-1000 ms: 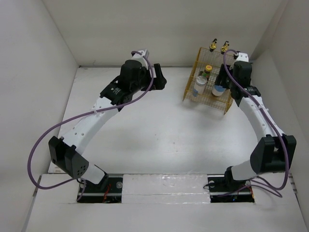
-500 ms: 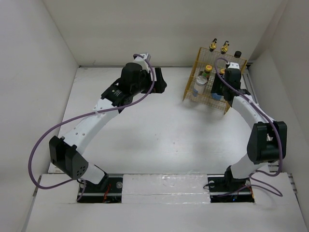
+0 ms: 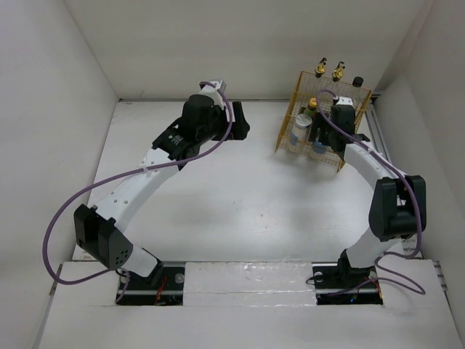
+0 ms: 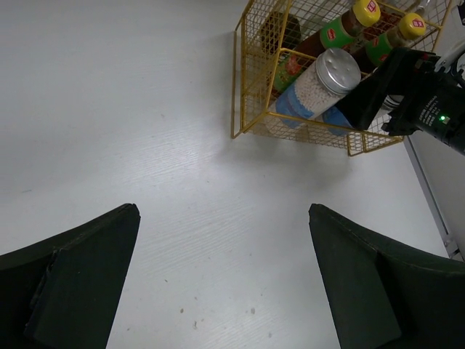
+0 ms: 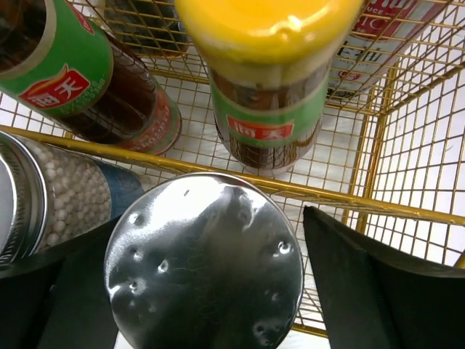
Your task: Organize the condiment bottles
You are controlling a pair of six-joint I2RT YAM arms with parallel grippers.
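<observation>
The yellow wire basket (image 3: 289, 138) stands at the back right and holds the condiment bottles. My right gripper (image 3: 322, 139) reaches into it. In the right wrist view its open fingers (image 5: 363, 283) flank a silver-lidded jar (image 5: 203, 262), with a thin gap on the right side. Behind it stand a yellow-capped bottle (image 5: 265, 80) and a second green-labelled bottle (image 5: 65, 73). Another silver-lidded jar (image 5: 51, 196) leans at the left. Two gold-capped bottles (image 3: 321, 67) and a black-capped one (image 3: 357, 81) stand at the basket's back. My left gripper (image 4: 221, 276) is open and empty above the bare table.
White walls close the table on the left, back and right. The basket sits close to the right wall. A metal rail (image 3: 376, 127) runs along the right edge. The left arm (image 3: 196, 127) hovers left of the basket.
My right gripper has moved left and down into the basket, over the silver-lidded jar. The left arm has barely shifted.
</observation>
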